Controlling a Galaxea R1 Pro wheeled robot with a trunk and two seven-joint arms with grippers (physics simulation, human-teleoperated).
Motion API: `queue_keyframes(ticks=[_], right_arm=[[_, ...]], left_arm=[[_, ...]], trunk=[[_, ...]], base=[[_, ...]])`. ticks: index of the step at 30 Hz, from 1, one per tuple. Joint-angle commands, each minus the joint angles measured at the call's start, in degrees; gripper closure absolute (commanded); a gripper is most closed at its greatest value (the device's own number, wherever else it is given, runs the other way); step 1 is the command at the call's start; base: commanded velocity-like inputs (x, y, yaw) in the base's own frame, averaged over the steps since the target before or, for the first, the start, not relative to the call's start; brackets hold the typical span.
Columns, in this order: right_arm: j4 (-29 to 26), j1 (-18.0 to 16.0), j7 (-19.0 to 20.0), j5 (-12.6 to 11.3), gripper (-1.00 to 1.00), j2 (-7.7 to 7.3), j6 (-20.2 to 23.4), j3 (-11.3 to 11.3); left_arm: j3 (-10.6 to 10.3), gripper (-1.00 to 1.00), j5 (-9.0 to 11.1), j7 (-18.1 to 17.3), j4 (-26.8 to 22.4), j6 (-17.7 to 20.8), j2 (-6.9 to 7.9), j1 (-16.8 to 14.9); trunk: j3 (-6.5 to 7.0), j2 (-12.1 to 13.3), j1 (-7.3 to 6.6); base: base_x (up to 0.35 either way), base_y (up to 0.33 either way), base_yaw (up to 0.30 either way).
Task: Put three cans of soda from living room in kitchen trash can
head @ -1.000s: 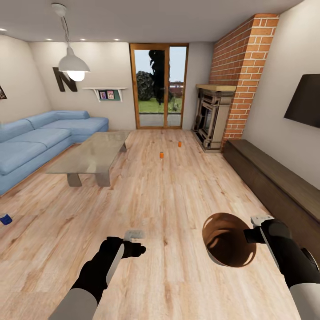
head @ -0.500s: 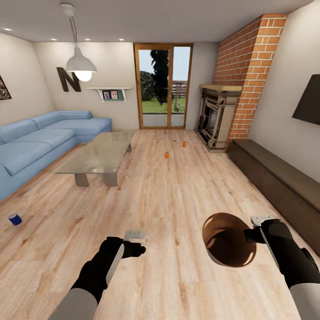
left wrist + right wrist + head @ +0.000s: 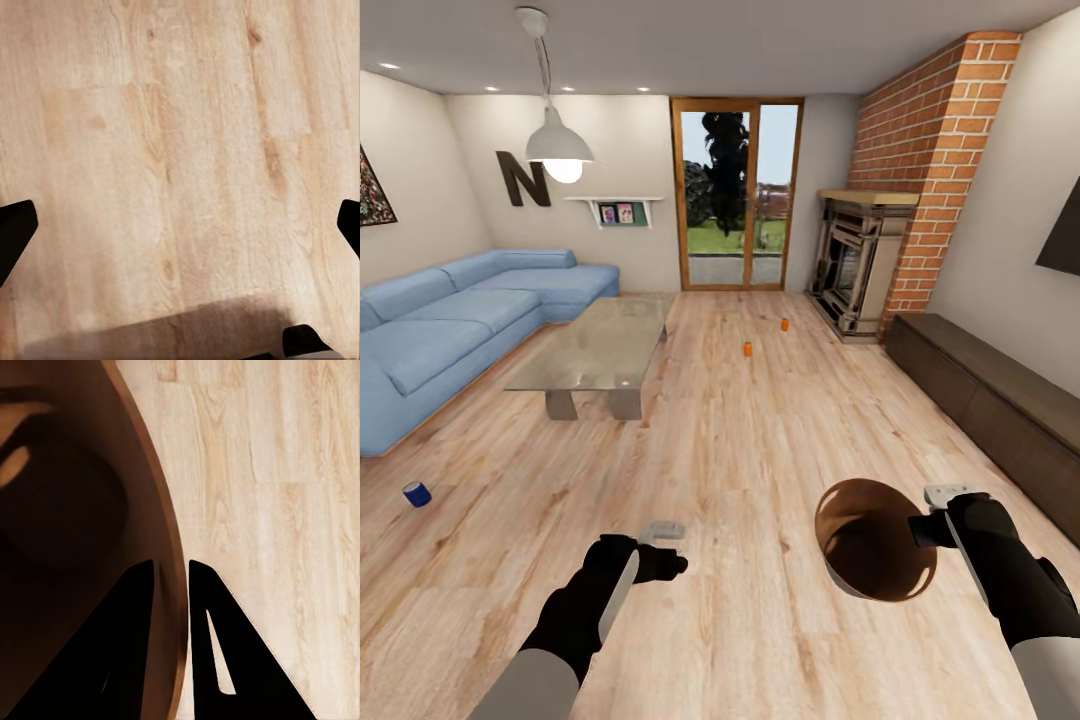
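Right end effector (image 3: pixel 922 512): pinched shut on the rim of the bin (image 3: pixel 873 540), one finger inside the wall and one outside, as the right wrist view (image 3: pixel 171 574) shows; the bin hangs above the floor with its open mouth tipped toward the robot.
Left end effector (image 3: pixel 662 546): spread wide with nothing between its fingers; in the left wrist view only bare floorboards lie between the tips.
Cans: two orange cans stand upright on the floor (image 3: pixel 740 480) far across the room, the nearer one (image 3: pixel 748 349) past the far corner of the glass desk (image 3: pixel 600 350), the farther one (image 3: pixel 784 325) near the fireplace (image 3: pixel 857 265). A third orange can I cannot find.
Bin contents: the inside looks empty, brown and shadowed.
Progress: by my reckoning nothing is binned yet; all three cans are left to collect, and the bin then belongs in the kitchen.
Surroundings: blue sofa (image 3: pixel 450 330) along the left wall, a low dark cabinet (image 3: pixel 1000 400) along the right wall, a small blue object (image 3: pixel 417 493) on the floor near the sofa.
Obstacles: the boards between the robot and the two cans look open; the desk sits just left of that path.
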Motion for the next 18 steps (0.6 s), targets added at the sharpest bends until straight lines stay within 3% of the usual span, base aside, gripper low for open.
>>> queue_keyframes(ticks=[1,18], right_arm=[[0.0,0.0,0.3,-0.6,1.00,0.00,0.0,0.0],[-0.3,0.0,0.3,-0.6,1.00,0.00,0.0,-0.1]], left_arm=[[0.0,-1.00,0.0,0.0,0.2,0.0,0.00,0.0],[0.0,-1.00,0.3,-0.1,1.0,-0.3,0.01,0.0]], trunk=[[0.01,0.0,0.00],[0.68,0.0,0.00]], base=[[0.000,0.336,0.000],[0.000,0.336,0.000]])
